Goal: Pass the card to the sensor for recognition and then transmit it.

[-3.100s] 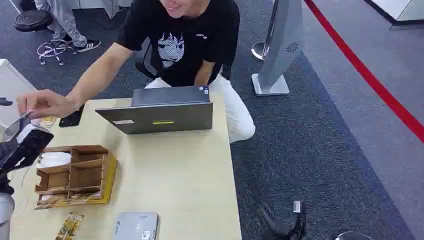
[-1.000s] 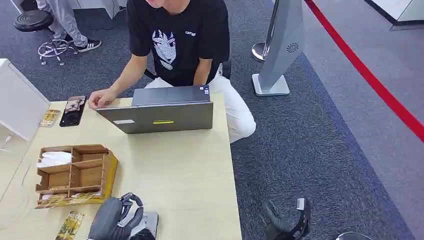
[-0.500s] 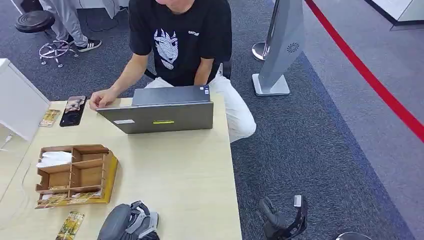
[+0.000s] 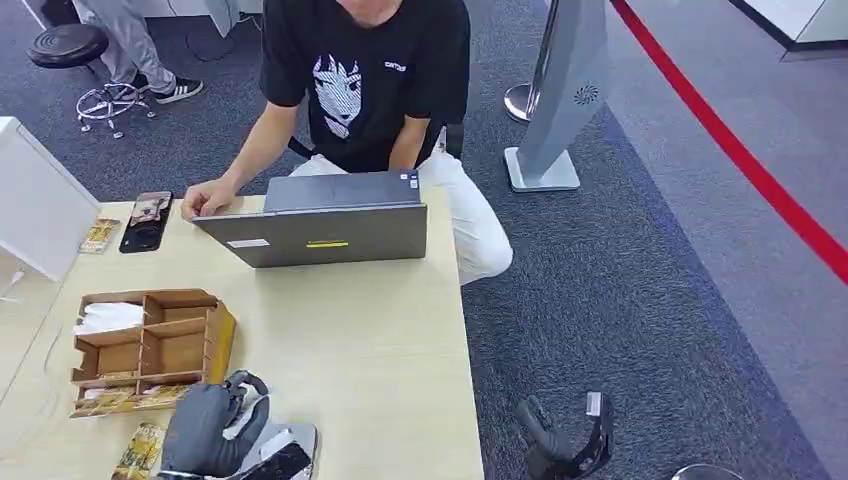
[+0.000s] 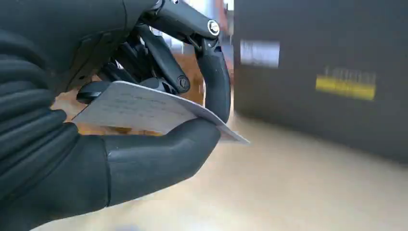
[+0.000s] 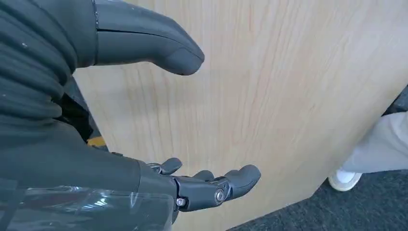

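Down from the table's far left edge three seconds back, the left hand [image 4: 205, 432] is now hovering over the grey card reader [image 4: 287, 446] at six o'clock, pinching the white card [image 5: 144, 107] between thumb and fingers. Right hand [image 6: 144, 120] is hanging spread and empty beside the wooden table [image 4: 360, 330]. At ten o'clock sits the wooden organizer [image 4: 150, 350]; at twelve, a person's laptop [image 4: 320, 232]. Scanning looks done; passing it on is still pending. No writing is legible.

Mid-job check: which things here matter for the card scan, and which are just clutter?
Job:
- white flat card, held by left robot hand
- grey flat sensor pad under that hand

Clutter:
- grey laptop
- brown wooden divided organiser box
- black phone
- yellow-patterned packet
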You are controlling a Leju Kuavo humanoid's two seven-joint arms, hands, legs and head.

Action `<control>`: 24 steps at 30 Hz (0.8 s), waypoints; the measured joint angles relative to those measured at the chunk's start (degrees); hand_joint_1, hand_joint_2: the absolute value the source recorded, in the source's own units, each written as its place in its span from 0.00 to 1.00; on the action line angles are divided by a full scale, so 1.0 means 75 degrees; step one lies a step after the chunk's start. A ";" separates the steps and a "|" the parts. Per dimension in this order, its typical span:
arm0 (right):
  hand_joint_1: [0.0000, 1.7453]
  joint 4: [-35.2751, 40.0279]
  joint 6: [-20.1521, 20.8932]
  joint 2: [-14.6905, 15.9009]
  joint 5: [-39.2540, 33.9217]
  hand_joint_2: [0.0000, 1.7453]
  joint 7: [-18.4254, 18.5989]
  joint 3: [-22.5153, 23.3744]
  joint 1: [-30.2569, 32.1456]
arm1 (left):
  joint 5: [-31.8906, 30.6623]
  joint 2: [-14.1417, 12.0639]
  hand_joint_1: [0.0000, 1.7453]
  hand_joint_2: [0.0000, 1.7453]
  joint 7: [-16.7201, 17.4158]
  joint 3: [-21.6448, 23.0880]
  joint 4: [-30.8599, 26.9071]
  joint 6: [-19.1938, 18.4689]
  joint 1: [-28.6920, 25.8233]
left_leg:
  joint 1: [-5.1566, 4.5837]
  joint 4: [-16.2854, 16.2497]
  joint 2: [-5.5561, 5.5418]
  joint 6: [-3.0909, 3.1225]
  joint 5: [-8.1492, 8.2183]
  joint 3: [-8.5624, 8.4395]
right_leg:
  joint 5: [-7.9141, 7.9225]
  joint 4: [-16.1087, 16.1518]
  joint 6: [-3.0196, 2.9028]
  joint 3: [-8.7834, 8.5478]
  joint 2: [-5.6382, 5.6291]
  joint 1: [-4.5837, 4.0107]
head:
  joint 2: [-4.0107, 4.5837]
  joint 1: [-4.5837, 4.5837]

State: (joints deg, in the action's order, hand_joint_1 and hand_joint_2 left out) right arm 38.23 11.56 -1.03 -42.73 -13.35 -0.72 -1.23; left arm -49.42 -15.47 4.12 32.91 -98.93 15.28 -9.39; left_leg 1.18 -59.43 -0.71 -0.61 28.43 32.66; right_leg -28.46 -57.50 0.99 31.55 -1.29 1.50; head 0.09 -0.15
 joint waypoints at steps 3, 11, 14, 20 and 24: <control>0.00 -0.0006 0.0009 0.0000 0.0125 1.00 -0.0023 0.0003 0.0062 | -0.0448 0.0064 1.00 1.00 -0.0460 -0.0703 -0.0268 0.0428 0.0037 | 0.0000 0.0000 0.0001 0.0000 0.0000 -0.0001 | 0.0000 0.0000 0.0000 0.0000 0.0000 -0.0001 | 0.0000 0.0003; 0.00 -0.0122 0.0137 0.0000 0.0259 1.00 -0.0122 0.0003 0.0128 | -0.0304 0.0076 1.00 1.00 -0.0891 -0.2145 -0.0603 0.0424 0.0343 | 0.0002 0.0001 0.0001 -0.0003 -0.0003 -0.0001 | 0.0001 -0.0001 0.0000 -0.0001 0.0000 -0.0001 | 0.0000 0.0003; 0.00 -0.0151 0.0163 0.0000 0.0317 1.00 -0.0090 0.0003 0.0128 | 0.0166 0.0064 1.00 1.00 -0.0885 -0.2680 -0.0597 0.0157 0.0652 | 0.0002 0.0001 0.0001 -0.0003 -0.0005 -0.0001 | 0.0005 -0.0001 0.0000 -0.0001 0.0000 -0.0001 | 0.0000 0.0003; 0.00 -0.0198 0.0219 0.0000 0.0437 1.00 0.0003 -0.0038 0.0093 | 0.0837 -0.0066 1.00 1.00 -0.0748 -0.3472 -0.0203 -0.0272 0.1573 | 0.0002 0.0000 -0.0003 -0.0004 -0.0009 -0.0001 | 0.0008 -0.0002 -0.0001 -0.0001 0.0002 -0.0001 | 0.0000 0.0006; 0.00 -0.0221 0.0216 0.0000 0.0507 1.00 0.0017 -0.0067 0.0070 | 0.0887 -0.0288 1.00 1.00 -0.0675 -0.3849 0.0225 -0.0336 0.2095 | 0.0002 0.0000 -0.0003 -0.0004 -0.0009 -0.0001 | 0.0007 -0.0004 -0.0001 -0.0002 0.0001 -0.0001 | 0.0000 0.0003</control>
State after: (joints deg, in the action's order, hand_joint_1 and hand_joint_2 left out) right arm 36.57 13.18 -1.03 -38.93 -13.23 -1.22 -0.71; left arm -42.77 -17.64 -0.94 4.04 -97.24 12.76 6.32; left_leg 1.20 -59.43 -0.73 -0.64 28.36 32.65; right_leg -28.41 -57.53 0.98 31.54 -1.28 1.49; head 0.09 -0.13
